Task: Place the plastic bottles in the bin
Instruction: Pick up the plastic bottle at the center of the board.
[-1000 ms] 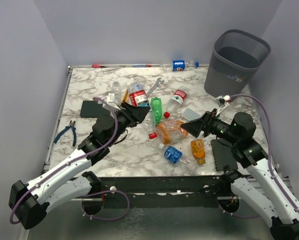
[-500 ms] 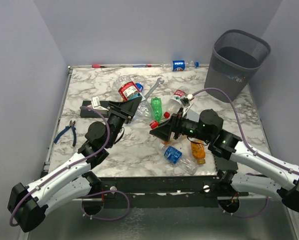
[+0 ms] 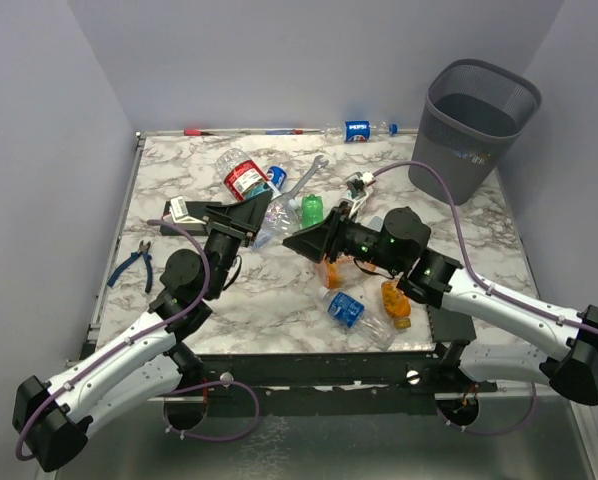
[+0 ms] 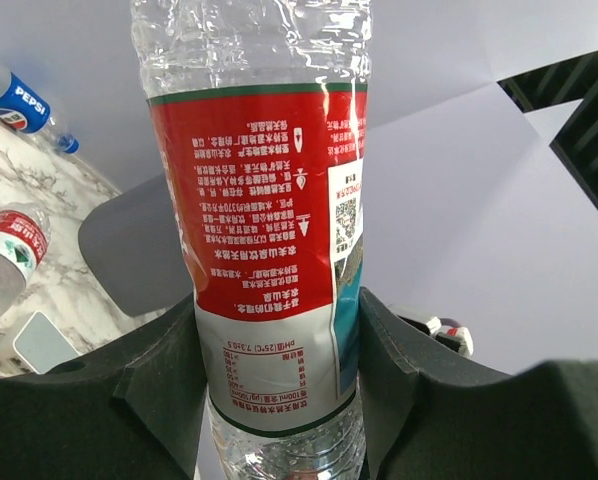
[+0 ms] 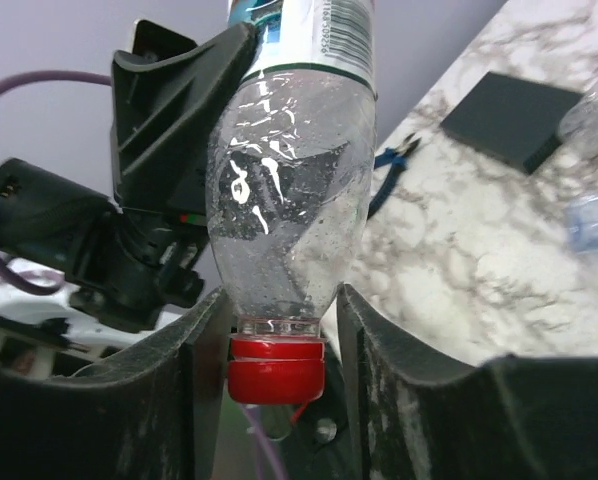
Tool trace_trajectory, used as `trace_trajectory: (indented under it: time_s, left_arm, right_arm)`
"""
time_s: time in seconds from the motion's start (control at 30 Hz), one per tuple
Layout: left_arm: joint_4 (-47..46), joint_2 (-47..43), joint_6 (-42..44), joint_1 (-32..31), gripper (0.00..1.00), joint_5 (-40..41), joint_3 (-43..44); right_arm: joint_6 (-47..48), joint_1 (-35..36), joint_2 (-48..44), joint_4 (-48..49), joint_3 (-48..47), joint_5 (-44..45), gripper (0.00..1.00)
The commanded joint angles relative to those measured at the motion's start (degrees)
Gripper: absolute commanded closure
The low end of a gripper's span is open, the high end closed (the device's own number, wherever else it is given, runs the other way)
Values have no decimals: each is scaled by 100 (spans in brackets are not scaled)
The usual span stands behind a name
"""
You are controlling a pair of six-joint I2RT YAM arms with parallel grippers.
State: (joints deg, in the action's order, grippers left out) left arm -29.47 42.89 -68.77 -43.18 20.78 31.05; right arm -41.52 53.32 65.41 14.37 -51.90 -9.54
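Observation:
A clear bottle with a red label hangs above the table's left middle, and my left gripper is shut on it. In the left wrist view the label fills the frame, with my left gripper pinching its lower body. My right gripper meets the same bottle's cap end. Seen from the right wrist, my right gripper is closing on the neck with fingertips near the shoulder, and the red cap sits between the fingers. The mesh bin stands at the far right corner.
Other bottles lie around: a Pepsi one at the back edge, a green one, a blue-labelled one and a small orange one near the front. A wrench, blue pliers and a black block also lie there.
My right arm swung left from the table's right side to the held bottle, and its jaws narrowed around the cap end. My left gripper raised the bottle and tilted it back.

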Motion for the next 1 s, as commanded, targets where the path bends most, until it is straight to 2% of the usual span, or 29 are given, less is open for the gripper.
trace_trajectory:
  time_s: [0.0,0.07,0.1,0.13,0.17,0.2,0.27,0.33,0.43,0.53,0.63,0.7,0.8,0.97]
  left_arm:
    - [8,-150,72,-15,60,27,-63]
    - [52,-196,140,-15,55,56,-47]
    - [122,-217,212,-22,46,42,-15]
    - [230,-222,438,-18,28,2,70]
    - [414,-204,990,-16,10,-69,237]
    - [816,-162,1685,-15,2,-83,598]
    - [2489,-34,2952,-16,1,305,1489]
    - [3166,4,4205,-19,1,609,2062]
    - [3505,-250,5873,-20,1,383,2400]
    - [3866,-438,7379,-20,1,-937,2517]
    - [4164,-600,8769,-16,1,-2341,2263]
    - [4328,-527,9349,-22,1,-2539,2188]
    - [4763,-287,10350,-23,1,-2341,2249]
    - [4932,-116,11604,-293,1,-1929,2106]
  right_arm:
    - [34,47,121,172,-196,-23,61]
    - [30,48,89,100,-190,-112,75]
    - [25,47,45,36,-173,-132,90]
    - [-1,48,-40,-63,-151,-83,98]
    - [-4,47,-146,-145,-104,-7,99]
    - [37,47,-297,-296,-88,95,99]
    - [175,47,-617,-1003,-286,387,100]
    - [449,47,-873,-2268,-714,753,100]
    - [698,47,-1171,-4142,-1368,1312,100]
    - [795,47,-1254,-5630,-1974,1563,100]
    - [863,46,-1068,-6747,-2591,1504,100]
    - [877,42,-899,-7347,-2938,1473,100]
    - [911,47,-688,-7775,-3209,1309,100]
    - [993,51,-504,-7562,-2983,672,100]
